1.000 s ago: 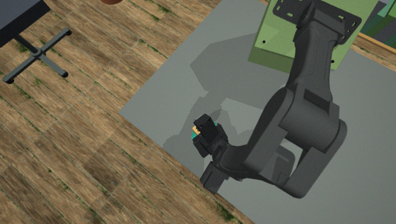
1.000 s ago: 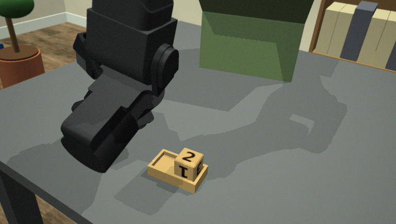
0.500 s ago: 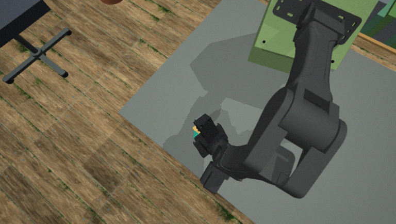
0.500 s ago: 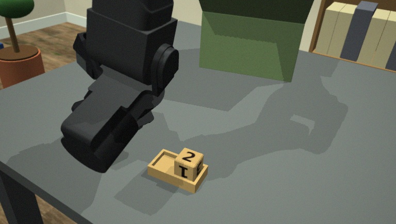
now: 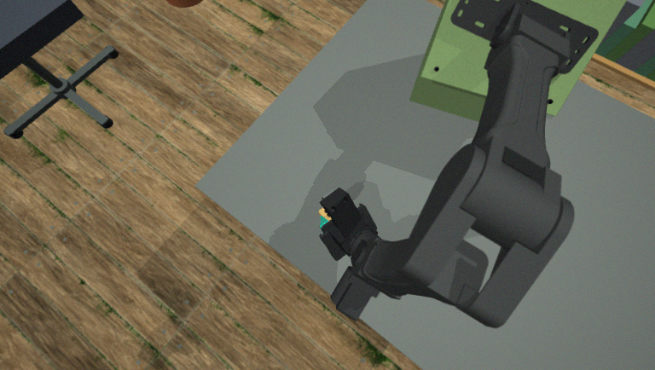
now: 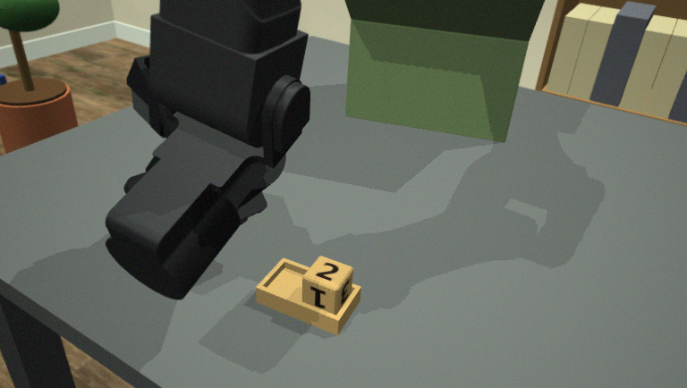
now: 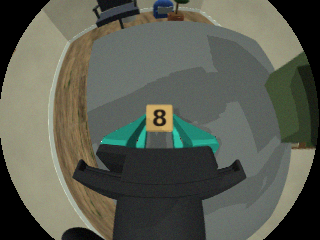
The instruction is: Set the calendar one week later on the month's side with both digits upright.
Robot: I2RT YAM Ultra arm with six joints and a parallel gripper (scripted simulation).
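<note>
Claw, a black parallel gripper with teal fingers: closed to a narrow gap on the pale wooden cube marked 8, one finger against each of two opposite sides. The cube sits at the fingertips, its 8 facing the wrist camera and upright in that view. In the exterior view the claw's body hides this cube; whether it touches the grey counter cannot be told.

Second pale wooden cube, with black digits: in the shallow wooden tray, at one end, well apart from the claw. Top face reads 2; an upside-down 1 shows on the side toward the exterior camera. The other end of the tray is unoccupied. Tray lies flat on the counter.
</note>
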